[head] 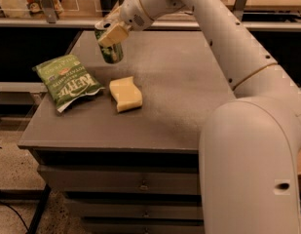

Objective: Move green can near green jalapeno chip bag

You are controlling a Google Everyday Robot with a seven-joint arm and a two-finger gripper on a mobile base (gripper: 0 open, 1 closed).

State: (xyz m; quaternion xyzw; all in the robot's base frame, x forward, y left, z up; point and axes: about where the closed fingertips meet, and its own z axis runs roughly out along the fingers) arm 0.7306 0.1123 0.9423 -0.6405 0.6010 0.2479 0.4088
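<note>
The green can (pixel 111 51) is in my gripper (pixel 109 33), tilted a little and just above the grey table top (pixel 179 91), at its back left. The gripper is opening around the can's upper part, with a pale fingertip pad across its front. The green jalapeno chip bag (pixel 67 81) lies flat near the table's left edge, white "Kettle" lettering up. The can is to the right of and behind the bag, a short gap apart.
A pale yellow block (pixel 125 93) lies right of the bag, in front of the can. My white arm (pixel 228 48) reaches in from the right over the table. A shelf (pixel 38 21) with items runs behind the table. Drawers (pixel 116 179) are below the top.
</note>
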